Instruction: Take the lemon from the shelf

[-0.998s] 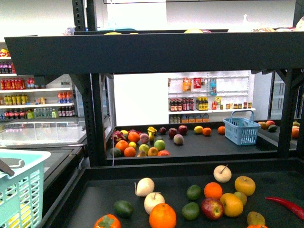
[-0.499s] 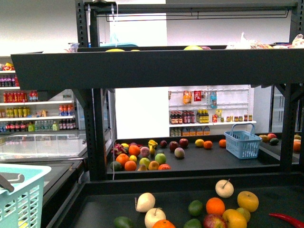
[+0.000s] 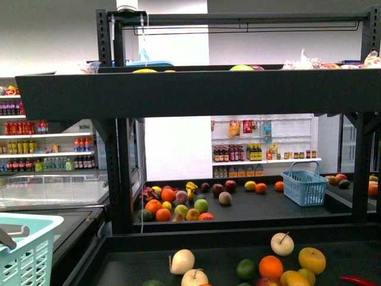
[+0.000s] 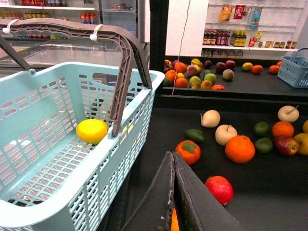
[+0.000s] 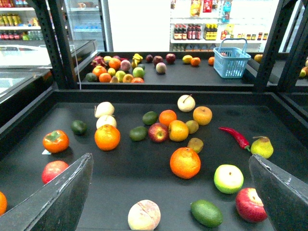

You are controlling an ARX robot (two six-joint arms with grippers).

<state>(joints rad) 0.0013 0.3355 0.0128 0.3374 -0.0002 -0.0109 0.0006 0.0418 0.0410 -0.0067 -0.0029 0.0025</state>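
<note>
Left and right wrist views with front view, fruit shelf (image 3: 196, 92). The lemon (image 4: 92, 131), bright yellow, smooth and slightly oval, lies not on the shelf but on the floor of the pale blue basket (image 4: 57, 91), close to the basket wall nearest the shelf and just beside the foot of the brown handle (image 4: 122, 62); the basket stands off the left edge of the lower tray. The left fingers (image 4: 166, 192) are pressed together along a thin seam and appear to hold nothing, though their base is cut off by the frame. The right fingers (image 5: 62, 197) are spread wide and empty above the near edge of the tray, over an orange (image 5: 185, 162) and other loose fruit. Risks, as judged: a tilt or knock of the basket would roll the smooth lemon across the slotted floor; a further search could mistake a golden-yellow fruit (image 5: 202, 115) for the lemon; the spread right fingers, if lowered, could scatter fruit.
</note>
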